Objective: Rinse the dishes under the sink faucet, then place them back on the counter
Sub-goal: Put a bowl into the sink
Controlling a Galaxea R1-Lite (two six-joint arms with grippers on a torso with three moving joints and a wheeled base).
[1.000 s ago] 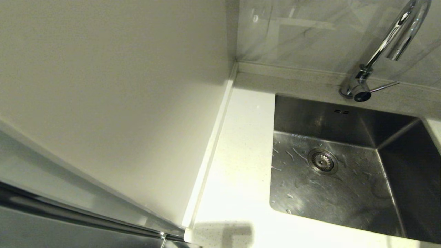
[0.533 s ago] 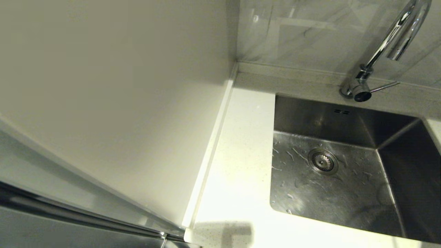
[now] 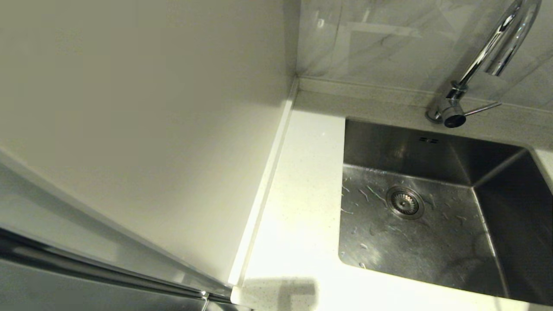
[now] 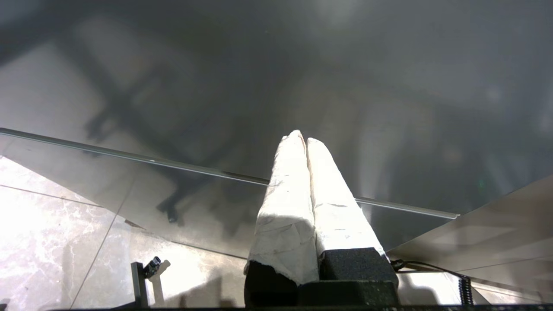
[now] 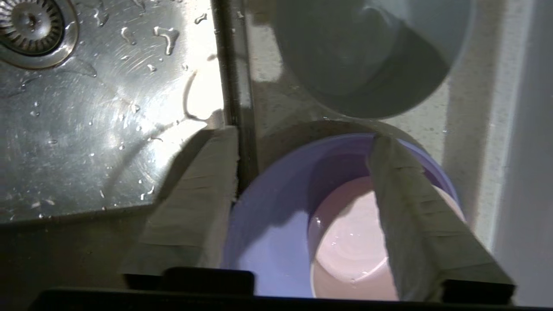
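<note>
The right wrist view shows the lilac plate (image 5: pixel 268 207) lying on the counter (image 5: pixel 466 108) beside the sink (image 5: pixel 108 129). The pale pink bowl (image 5: pixel 350 242) sits in the plate, wet inside. The pale blue-green bowl (image 5: pixel 367 52) stands on the counter just beyond them. My right gripper (image 5: pixel 302 134) hovers open over the plate, one finger above the sink's edge, the other above the pink bowl. My left gripper (image 4: pixel 301 138) is shut on nothing, off by a dark steel panel. The head view shows the faucet (image 3: pixel 488 52), but no dish and no gripper.
The sink floor carries water drops around the drain strainer (image 3: pixel 405 202). The faucet's thin lever (image 3: pixel 481 108) sticks out to the right. A cream wall panel (image 3: pixel 151 129) borders the counter strip (image 3: pixel 302 194) on the left. No water runs from the spout.
</note>
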